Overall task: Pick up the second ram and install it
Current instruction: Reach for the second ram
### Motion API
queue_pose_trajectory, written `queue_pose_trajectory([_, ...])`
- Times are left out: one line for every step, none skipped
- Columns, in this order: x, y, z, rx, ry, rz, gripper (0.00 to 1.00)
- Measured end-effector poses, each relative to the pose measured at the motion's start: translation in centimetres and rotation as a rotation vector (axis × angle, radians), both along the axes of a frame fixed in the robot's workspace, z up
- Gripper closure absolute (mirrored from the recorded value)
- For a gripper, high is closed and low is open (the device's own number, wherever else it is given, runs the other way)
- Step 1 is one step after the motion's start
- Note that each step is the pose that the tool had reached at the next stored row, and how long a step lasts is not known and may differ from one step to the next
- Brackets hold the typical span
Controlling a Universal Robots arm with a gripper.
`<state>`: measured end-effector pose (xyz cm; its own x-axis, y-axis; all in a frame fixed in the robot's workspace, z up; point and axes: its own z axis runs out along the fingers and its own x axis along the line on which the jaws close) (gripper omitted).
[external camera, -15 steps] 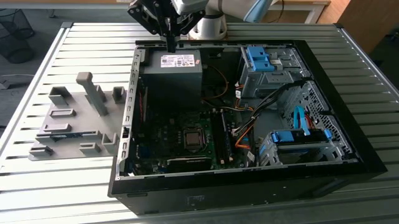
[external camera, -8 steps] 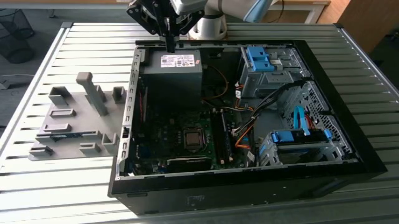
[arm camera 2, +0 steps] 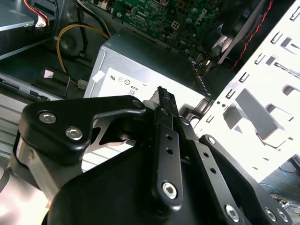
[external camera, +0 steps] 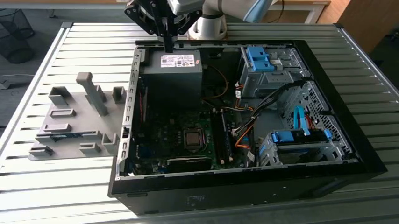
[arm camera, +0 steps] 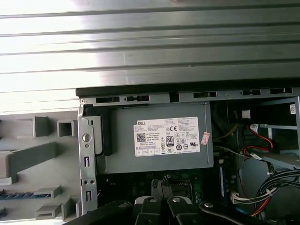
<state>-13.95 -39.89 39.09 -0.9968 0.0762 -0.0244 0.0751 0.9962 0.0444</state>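
Observation:
The second ram (external camera: 62, 136) is a thin bluish stick lying in the grey holder fixture (external camera: 74, 109) on the table, at the exterior view's left of the open computer case (external camera: 349, 154). The first wrist view shows the ram (arm camera: 18, 195) as a blue strip in the same holder (arm camera: 28, 159). My gripper (external camera: 168, 48) hangs at the back of the case, just above the grey power supply (external camera: 174, 70), well away from the ram. Its black fingers (arm camera 2: 161, 96) lie together with nothing between them. In the first wrist view the gripper (arm camera: 161, 183) sits over the power supply's (arm camera: 154, 140) near edge.
The case holds a motherboard with long black slots (external camera: 223, 135), a processor socket (external camera: 193, 138), bundles of cables (external camera: 249, 126) and blue drive cages (external camera: 296, 137). The case's perforated metal wall (arm camera 2: 262, 84) stands between the gripper and the holder. Slatted table (external camera: 56, 186) surrounds the case.

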Motion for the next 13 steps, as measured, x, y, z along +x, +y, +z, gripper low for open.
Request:
queue_pose_trajectory([-0.06, 0.0, 0.0, 0.0, 0.0, 0.0, 0.89])
queue_pose_trajectory([-0.11, 0.0, 0.0, 0.0, 0.0, 0.0, 0.89])
queue_pose_trajectory([-0.16, 0.0, -0.01, 0.0, 0.0, 0.0, 0.89])
queue_pose_trajectory([-0.21, 0.0, -0.02, 0.0, 0.0, 0.0, 0.89])
queue_pose_trajectory([-0.26, 0.0, -0.02, 0.0, 0.0, 0.0, 0.89])
queue_pose_trajectory([-0.32, 0.0, -0.02, 0.0, 0.0, 0.0, 0.89])
queue_pose_trajectory([-0.37, 0.0, -0.02, -0.0001, 0.0001, 0.0, 0.89])
queue_pose_trajectory([-0.43, 0.0, -0.03, 0.0, 0.0, 0.0, 0.89])
queue_pose_trajectory([-0.48, 0.0, -0.04, 0.0, 0.0, 0.0, 0.89])
queue_pose_trajectory([-0.54, 0.0, -0.04, 0.0, 0.0, 0.0, 0.89])
queue_pose_trajectory([-0.6, 0.0, -0.04, 0.0, 0.0, 0.0, 0.89])
queue_pose_trajectory([-0.65, 0.0, -0.05, 0.0, 0.0, 0.0, 0.89])
queue_pose_trajectory([-0.7, 0.0, -0.05, 0.0, 0.0, 0.0, 0.89])
